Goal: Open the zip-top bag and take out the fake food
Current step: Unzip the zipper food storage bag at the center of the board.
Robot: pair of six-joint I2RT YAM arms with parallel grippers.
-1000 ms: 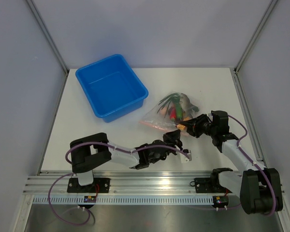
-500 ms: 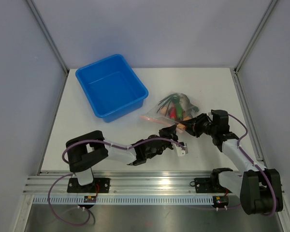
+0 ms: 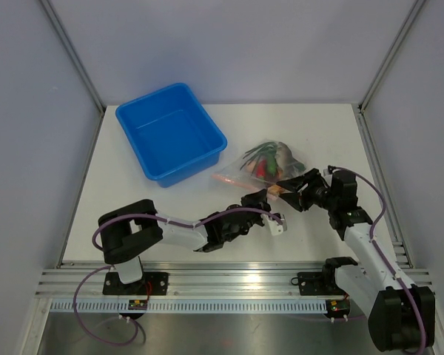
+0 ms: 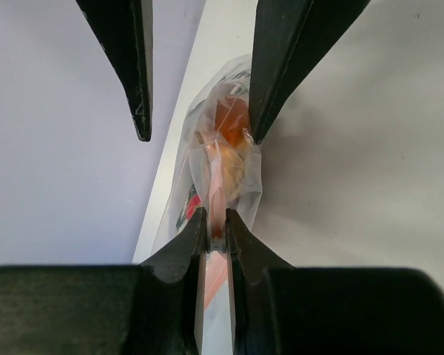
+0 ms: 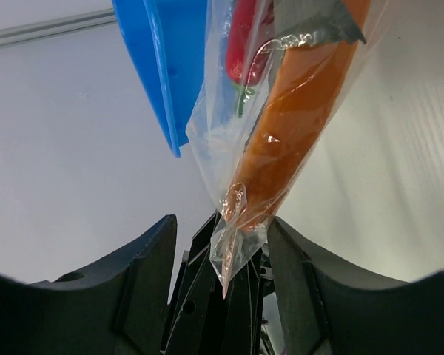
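The left claw (image 4: pixel 216 222) stays clenched on the edge of the zip-top bag (image 3: pixel 266 164). The right claw (image 3: pixel 290 185), narrower a second earlier, now stands released astride the bag's corner.

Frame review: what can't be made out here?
1. Zip open or shut: too small in the top view; the left wrist view shows the bag edge-on, pinched by the left gripper.
2. How much food: pieces bunch behind crinkled plastic; the right wrist view's top edge crops the orange piece and chili.
3. Whether the right gripper touches the bag's corner: unclear, right wrist view.
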